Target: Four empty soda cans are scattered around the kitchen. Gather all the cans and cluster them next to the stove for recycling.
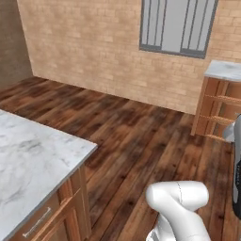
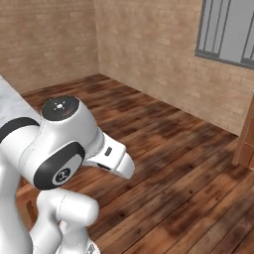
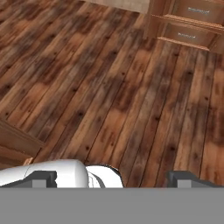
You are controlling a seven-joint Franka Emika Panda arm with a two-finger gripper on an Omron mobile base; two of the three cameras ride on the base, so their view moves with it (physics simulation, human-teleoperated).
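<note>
Arm folded low; end effector (image 3: 111,177) released, apparently empty, pointing down over wood floor (image 3: 109,87).

Even, shadowless, slightly soft rendering

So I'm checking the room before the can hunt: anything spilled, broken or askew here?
Nothing stands out. The wood floor is bare and clean, the marble counter looks intact, and the cabinet under the window stands straight. The gripper is open.
</note>
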